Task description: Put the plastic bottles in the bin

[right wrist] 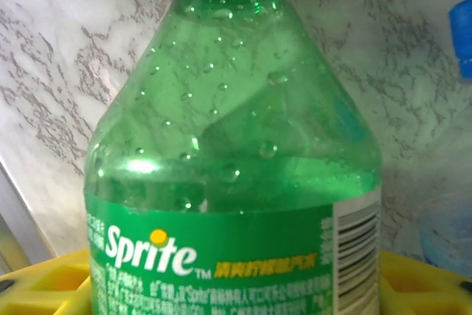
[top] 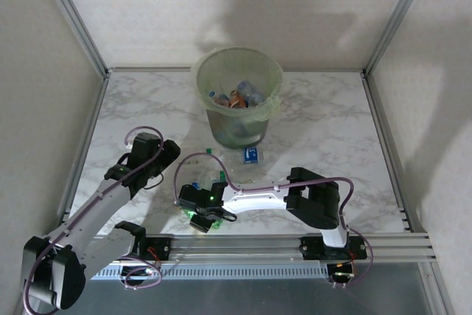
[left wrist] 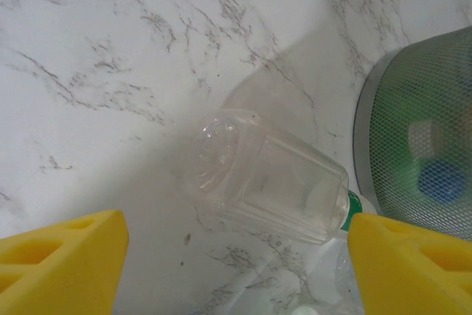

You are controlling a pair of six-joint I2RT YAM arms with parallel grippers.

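Left gripper (top: 153, 157): low over the marble table (top: 332, 130) at the near left, pointing toward the middle. Its jaws stand wide apart, and the yellow pads (left wrist: 63, 263) sit at the two lower corners of the wrist view.

Clear bottle (left wrist: 265, 178): lying on its side on the table just ahead of the left pads. It has a green ring at the neck, and its neck end is close to the foot of the bin.

Right gripper (top: 200, 216): its arm is stretched leftward along the near edge. The jaws are closing on a green Sprite bottle (right wrist: 236, 182), with a yellow pad on either side of the label.

Green Sprite bottle: droplets cling inside the shoulder, and the neck points away from the wrist.

Bin (top: 228, 129): upright at the back centre of the table, well apart from both grippers, with several bottles (top: 240, 96) heaped inside.

Blue-labelled bottle (top: 251, 154): flat on the table, just in front of the bin.

Blue cap (right wrist: 462, 38): at the right edge of the right wrist view, on the table beside the Sprite bottle.
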